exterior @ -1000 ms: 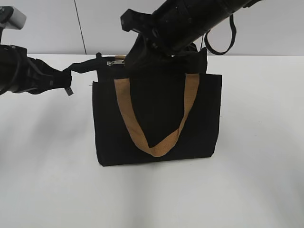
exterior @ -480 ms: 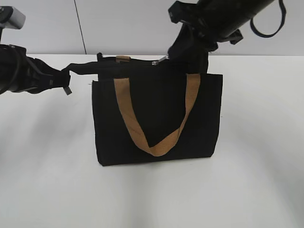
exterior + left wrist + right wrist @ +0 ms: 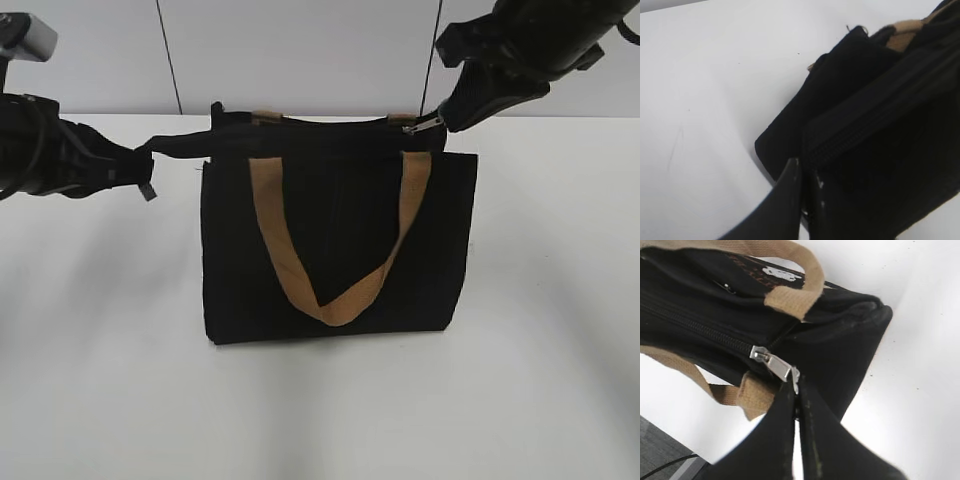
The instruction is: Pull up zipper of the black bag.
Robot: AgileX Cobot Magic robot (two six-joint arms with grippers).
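Observation:
The black bag (image 3: 340,250) stands upright on the white table with a tan strap (image 3: 340,290) hanging down its front. Its zipper (image 3: 320,127) runs along the top edge. My right gripper (image 3: 445,118) is shut on the silver pull tab (image 3: 422,125) at the bag's top right corner; the right wrist view shows the tab (image 3: 774,364) pinched between the jaws (image 3: 796,390), with the closed zip line (image 3: 700,329) behind it. My left gripper (image 3: 140,165) is shut on the black fabric tail at the bag's top left; the left wrist view shows the jaws (image 3: 807,172) on the bag's cloth (image 3: 875,125).
The white table (image 3: 100,350) spreads around the bag on all sides. A pale wall with vertical seams stands behind. A dark floor edge and cable show in the lower left of the right wrist view (image 3: 660,460).
My right gripper has moved to the right along the bag's top, carrying the pull tab from the left end to the right corner. The left gripper has held still.

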